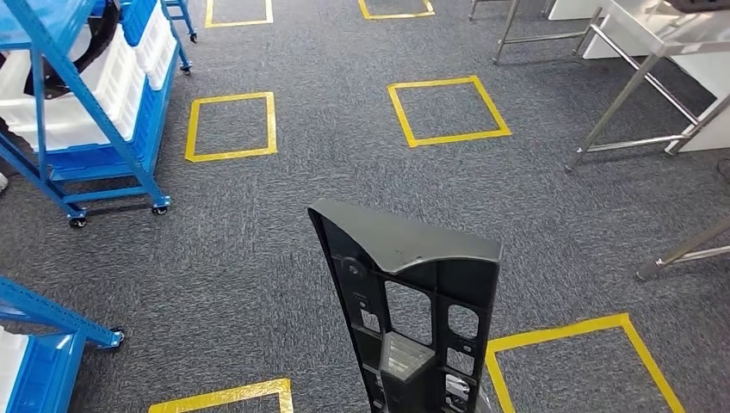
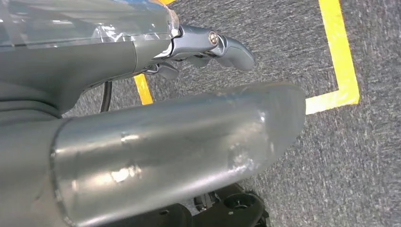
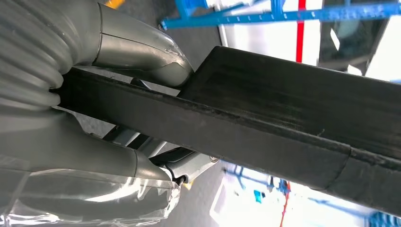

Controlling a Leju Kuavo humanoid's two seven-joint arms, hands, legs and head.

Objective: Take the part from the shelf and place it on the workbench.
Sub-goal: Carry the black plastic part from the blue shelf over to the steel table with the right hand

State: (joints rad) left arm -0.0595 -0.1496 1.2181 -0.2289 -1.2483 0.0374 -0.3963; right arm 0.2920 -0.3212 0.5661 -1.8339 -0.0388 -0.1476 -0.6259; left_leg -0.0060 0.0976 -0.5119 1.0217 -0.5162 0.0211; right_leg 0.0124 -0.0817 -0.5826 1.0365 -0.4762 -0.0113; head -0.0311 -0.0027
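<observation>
The left hand (image 2: 208, 47) hangs over the grey carpet (image 2: 369, 165) with nothing in it, its darker fingers curled loosely inward beside the thick thumb, which fits an arm left idle while the other one carries. In the head view, going from the left, a blue wheeled shelf (image 1: 95, 129) holding white bins (image 1: 77, 95) stands off to that side on its castors, and a corner of a second blue shelf (image 1: 43, 335) shows lower down; the part has evidently been lifted clear of such a rack. Yellow taped squares (image 1: 231, 126) mark stations on the floor between the furniture. In the middle stands the task's thing, the dark grey part (image 1: 409, 301), a long ribbed plastic moulding with cut-outs, held upright in front of the body with its broad capped end uppermost, probably so that it stays clear of the legs and the floor in transit. To the right, bare metal legs of a workbench (image 1: 637, 95) stand well apart from the part, so the placing is not yet done and the robot must cross the carpet to reach it. The right hand (image 3: 118, 94) grips the part low down, thumb on one face and fingers wrapped under the other, clamping the narrow stem so the tall piece cannot swing.
</observation>
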